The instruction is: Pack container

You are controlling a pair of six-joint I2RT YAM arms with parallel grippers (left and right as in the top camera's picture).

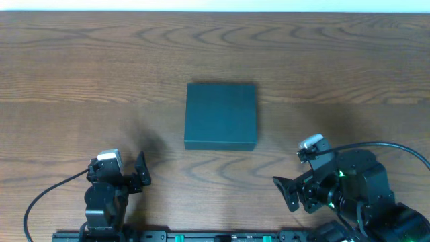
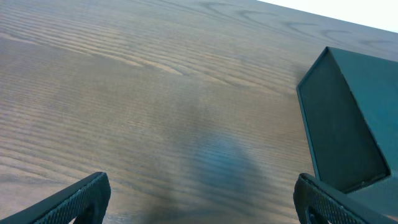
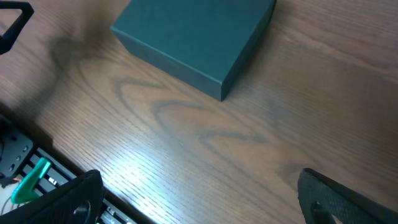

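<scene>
The container (image 1: 221,115), a dark teal-green matte box with its lid shut, lies flat at the middle of the wooden table. It also shows at the right edge of the left wrist view (image 2: 348,118) and at the top of the right wrist view (image 3: 196,37). My left gripper (image 1: 141,171) is open and empty near the front left, well short of the box; its fingertips frame bare wood (image 2: 199,199). My right gripper (image 1: 287,190) is open and empty at the front right, below the box (image 3: 199,199). No snack packets are in view.
The wooden table (image 1: 80,81) fills the view, with a pale wall strip along the far edge. A black mounting rail (image 1: 201,236) with green clips runs along the front edge and shows in the right wrist view (image 3: 31,177). Black cables trail from both arms.
</scene>
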